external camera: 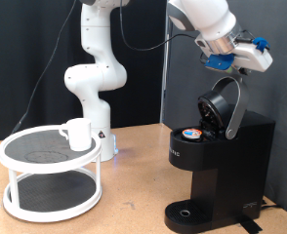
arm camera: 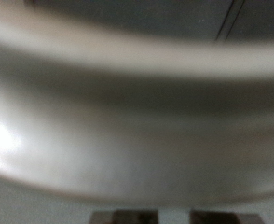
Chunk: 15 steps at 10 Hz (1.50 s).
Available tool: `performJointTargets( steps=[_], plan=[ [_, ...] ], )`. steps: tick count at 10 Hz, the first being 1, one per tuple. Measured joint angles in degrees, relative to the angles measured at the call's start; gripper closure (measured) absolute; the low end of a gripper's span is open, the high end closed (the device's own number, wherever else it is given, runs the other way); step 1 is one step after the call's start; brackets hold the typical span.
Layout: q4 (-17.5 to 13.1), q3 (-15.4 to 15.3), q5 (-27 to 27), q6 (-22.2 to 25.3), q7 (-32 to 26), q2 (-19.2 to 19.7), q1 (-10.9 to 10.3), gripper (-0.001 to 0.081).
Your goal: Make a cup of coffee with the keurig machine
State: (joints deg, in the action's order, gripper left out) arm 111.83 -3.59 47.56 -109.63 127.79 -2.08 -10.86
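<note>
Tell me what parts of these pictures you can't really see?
- Wrist view: all blur, only a pale curved surface close to the lens and the dark fingertips at the bottom edge.
- Exterior view: the blue-and-white gripper above the boxy black coffee machine's raised lid is too small to judge.
- Small white ceramic mug: its inside is hidden by its wall.

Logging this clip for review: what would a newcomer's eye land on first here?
The black keurig machine at the exterior view's right, its lid raised with a pod in the chamber. The gripper sits above the lid's upper edge. The white cup stands on the tray table at the left. The wrist view is only a blur.
</note>
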Motion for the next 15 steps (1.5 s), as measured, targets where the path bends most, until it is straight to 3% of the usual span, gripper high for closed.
performJointTargets(
  steps=[9, 15],
  plan=[
    [4.4, 1.0, -1.0, 0.4, 0.2, -4.7, 2.8, 0.0806],
    [5.2, 4.0, -4.8, 7.8, 1.6, -6.1, 6.6, 0.0806]
  ],
)
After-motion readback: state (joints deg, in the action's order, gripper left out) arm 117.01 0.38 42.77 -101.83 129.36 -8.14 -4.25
